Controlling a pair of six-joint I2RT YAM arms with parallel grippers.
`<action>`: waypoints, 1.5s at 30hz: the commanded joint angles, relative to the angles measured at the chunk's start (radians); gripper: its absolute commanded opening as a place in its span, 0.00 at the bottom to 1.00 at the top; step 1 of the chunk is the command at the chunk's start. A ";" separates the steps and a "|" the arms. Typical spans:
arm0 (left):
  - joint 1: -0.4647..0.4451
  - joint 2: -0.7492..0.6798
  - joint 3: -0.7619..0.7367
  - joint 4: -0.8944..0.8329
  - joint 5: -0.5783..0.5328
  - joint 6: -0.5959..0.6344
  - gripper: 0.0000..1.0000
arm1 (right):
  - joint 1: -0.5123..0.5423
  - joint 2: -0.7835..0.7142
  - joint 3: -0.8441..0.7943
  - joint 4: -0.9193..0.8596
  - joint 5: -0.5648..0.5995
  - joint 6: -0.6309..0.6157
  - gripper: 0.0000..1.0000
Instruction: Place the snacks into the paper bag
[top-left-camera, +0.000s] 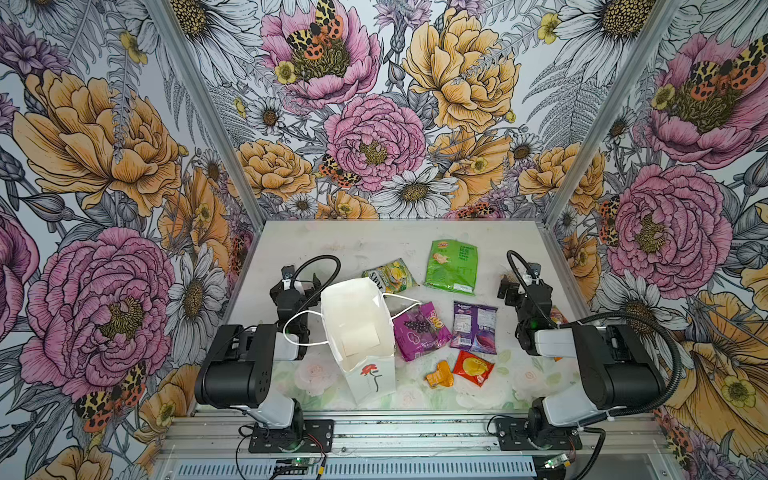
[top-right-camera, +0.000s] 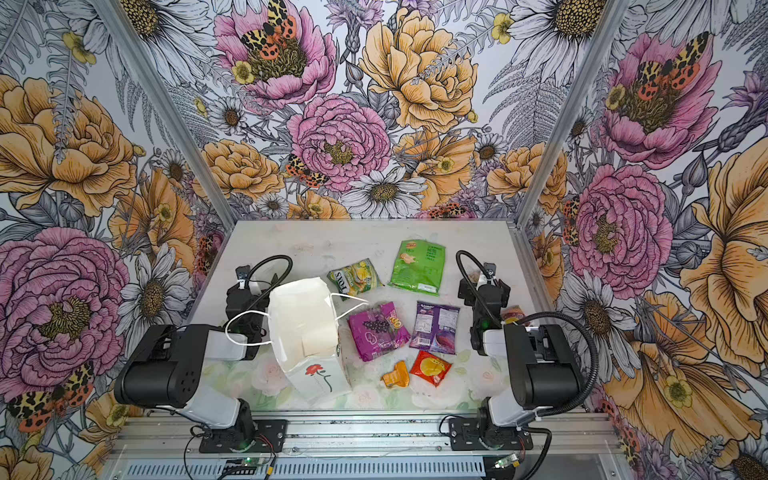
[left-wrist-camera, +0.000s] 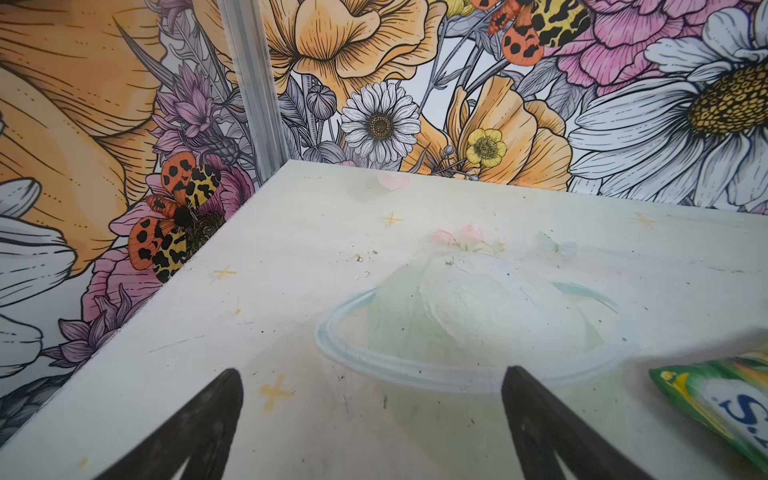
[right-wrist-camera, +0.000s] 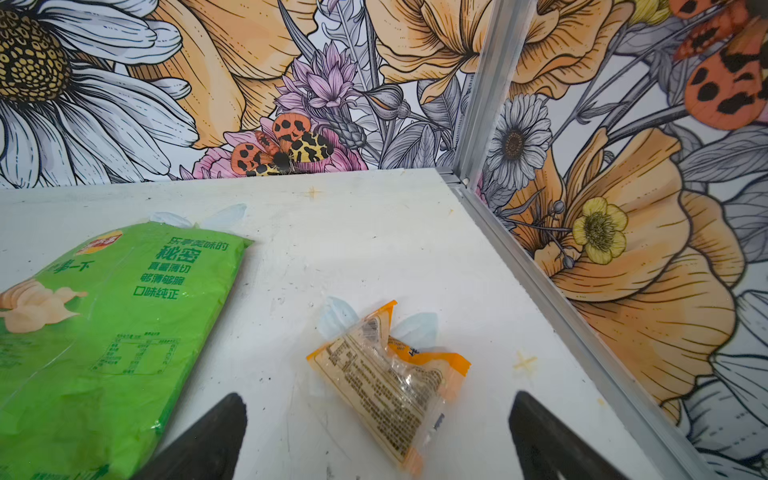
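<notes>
- Right hand (right-wrist-camera: 378, 395) hangs spread wide and empty, low over the table (right-wrist-camera: 374, 232). A clear packet with orange edges (right-wrist-camera: 386, 382) lies just ahead, in line with its gap.
- Left hand (left-wrist-camera: 372, 370) is likewise spread and empty over bare table, with a corner of the green-yellow FOX'S packet (left-wrist-camera: 723, 407) just beside it.
- White paper bag (top-left-camera: 353, 307) stands upright near the table's front, mouth open, left of the packets in both top views. No packet shows inside.
- Snacks all lie outside the bag:
  - light-green packet (top-left-camera: 452, 267), far back
  - magenta grape packet (top-left-camera: 420, 330), close against the bag's side; contact cannot be told
  - purple packet (top-left-camera: 474, 328)
  - red-yellow packet (top-left-camera: 473, 368)
  - small orange packet (top-left-camera: 439, 375)
- Judgement: first pick not yet begun, and the clear packet looks the natural start. Close across its puffed middle rather than the flat seam, then release low over the bag's mouth.
- Judgement: the bag is light and tall, so a knock to the rim could tip it. The left hand might steady it.
- Packets are thin, glossy, crinkled film, pillow-shaped and likely slippery. The bag is stiff creased paper with limp cord handles (top-left-camera: 297, 328) drooping outward.
</notes>
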 joint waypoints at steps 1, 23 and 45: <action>0.010 0.001 0.016 0.008 0.035 -0.008 0.99 | 0.007 0.000 0.003 0.020 0.016 0.018 1.00; 0.012 0.001 0.016 0.006 0.039 -0.010 0.99 | 0.008 -0.001 0.003 0.020 0.016 0.018 1.00; -0.020 -0.047 0.024 -0.045 -0.097 -0.016 0.99 | 0.014 -0.093 0.101 -0.235 -0.070 -0.023 1.00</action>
